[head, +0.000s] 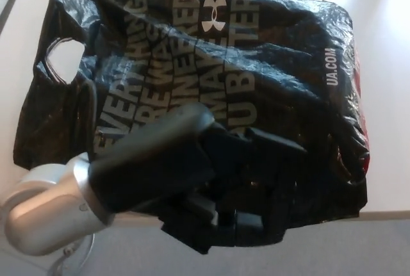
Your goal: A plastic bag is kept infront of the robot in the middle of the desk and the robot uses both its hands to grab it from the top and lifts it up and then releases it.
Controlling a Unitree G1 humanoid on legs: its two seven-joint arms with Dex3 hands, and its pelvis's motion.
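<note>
A: Desk (384,64) first, since it's the biggest thing: pale top, running from the far edge to a near edge low in the picture, with grey floor (333,250) beyond that edge.

B: And the bag (256,90)?

A: Flat on the desk, about in the middle, covering most of it. Black plastic, crinkled and glossy, with large grey lettering and a small white logo near the far edge. A cut-out handle hole shows at the far left. A thin strip of red peeks out along its right side. Its near right corner reaches the desk's near edge and may hang slightly over.

B: So how far along is the job?

A: Judging only by how it lies, the bag is down on the desk, not held up. That fits either before the grab or after the release; I can't say which from this alone.

B: The hands?

A: Left hand (237,186) comes in from the near left on a silver wrist and lies over the bag's near part. Black fingers on black plastic make a poor view; I cannot tell whether they are spread, closed, or pinching the plastic. Right hand does not show.

B: What's left, then?

A: If the lift has not been made, both hands must take the top edge.
</note>
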